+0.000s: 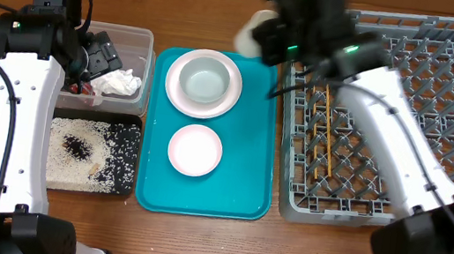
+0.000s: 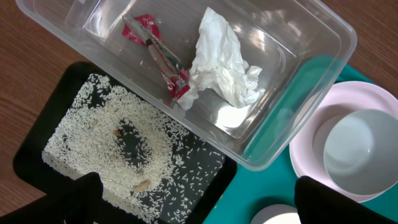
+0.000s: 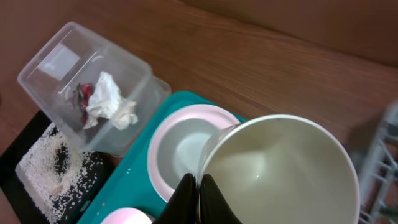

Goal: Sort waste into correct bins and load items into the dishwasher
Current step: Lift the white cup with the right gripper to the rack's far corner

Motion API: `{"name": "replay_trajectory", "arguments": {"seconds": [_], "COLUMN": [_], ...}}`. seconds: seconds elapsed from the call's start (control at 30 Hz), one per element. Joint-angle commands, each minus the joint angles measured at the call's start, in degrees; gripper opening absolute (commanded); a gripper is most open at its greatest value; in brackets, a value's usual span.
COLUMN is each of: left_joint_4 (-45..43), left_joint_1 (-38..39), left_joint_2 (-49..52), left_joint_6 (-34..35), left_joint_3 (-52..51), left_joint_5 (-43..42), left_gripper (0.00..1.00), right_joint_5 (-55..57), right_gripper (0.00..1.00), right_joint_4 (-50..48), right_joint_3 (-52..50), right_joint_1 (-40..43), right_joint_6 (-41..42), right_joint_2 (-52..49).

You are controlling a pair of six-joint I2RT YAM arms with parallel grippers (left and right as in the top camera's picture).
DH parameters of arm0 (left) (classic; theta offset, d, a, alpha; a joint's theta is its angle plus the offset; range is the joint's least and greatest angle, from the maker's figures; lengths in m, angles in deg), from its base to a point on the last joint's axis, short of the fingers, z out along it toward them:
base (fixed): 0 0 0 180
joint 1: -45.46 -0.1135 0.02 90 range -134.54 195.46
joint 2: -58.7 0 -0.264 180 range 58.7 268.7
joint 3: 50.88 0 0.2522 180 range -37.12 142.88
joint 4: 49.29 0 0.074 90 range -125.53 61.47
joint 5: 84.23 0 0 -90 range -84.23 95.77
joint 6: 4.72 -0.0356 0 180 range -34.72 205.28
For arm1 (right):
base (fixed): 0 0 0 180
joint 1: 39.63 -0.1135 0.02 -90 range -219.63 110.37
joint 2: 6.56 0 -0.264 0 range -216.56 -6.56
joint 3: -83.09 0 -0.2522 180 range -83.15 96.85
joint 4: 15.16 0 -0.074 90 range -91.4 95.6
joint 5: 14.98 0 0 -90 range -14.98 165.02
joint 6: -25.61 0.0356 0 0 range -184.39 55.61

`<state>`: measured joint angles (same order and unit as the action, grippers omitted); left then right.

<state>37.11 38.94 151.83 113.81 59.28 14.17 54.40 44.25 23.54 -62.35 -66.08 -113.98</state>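
Right hand (image 3: pixel 199 194) pinches the white cup (image 3: pixel 280 174) by its rim, aloft at the teal tray's (image 1: pixel 251 148) 1 o'clock corner, beside the grey rack (image 1: pixel 446 87). Left hand (image 2: pixel 199 202) hangs spread wide over the clear tub (image 2: pixel 280 37) holding napkin (image 2: pixel 224 62) and wrapper (image 2: pixel 155 50)

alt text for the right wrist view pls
The right gripper is shut on the rim of a white cup that fills the foreground. Below it a teal tray carries a pink plate with a bowl on it; to the left are a clear tub holding a napkin and red wrapper, and a black tray of rice.
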Motion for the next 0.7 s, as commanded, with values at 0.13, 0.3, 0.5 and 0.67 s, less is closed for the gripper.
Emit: {"name": "replay_trajectory", "arguments": {"seconds": [0.13,0.3,0.5,0.67], "left_joint_4": [0.0,-0.1,0.0,0.0], "left_joint_1": [-0.2,-0.2,-0.2,-0.2], "left_joint_2": [0.3,0.3,0.3,0.3], "left_joint_6": [-0.4,-0.4,-0.4,-0.4], "left_joint_3": [0.8,0.8,0.8,0.8], "left_joint_5": [0.4,0.4,0.3,0.4], "left_gripper": [1.00,1.00,1.00,1.00], "right_joint_5": [-22.1,-38.0,-52.8,-59.5], "right_gripper": [0.04,0.04,0.04,0.04], "right_joint_4": [1.2,-1.0,-6.1,-12.1], "right_joint_3": [0.1,0.2,0.2,0.2], "right_joint_1": [16.0,23.7,27.4,28.7], "right_joint_6": [-0.1,-0.1,-0.3,-0.3], "right_joint_2": [-0.1,-3.0,-9.2,-14.0]}}
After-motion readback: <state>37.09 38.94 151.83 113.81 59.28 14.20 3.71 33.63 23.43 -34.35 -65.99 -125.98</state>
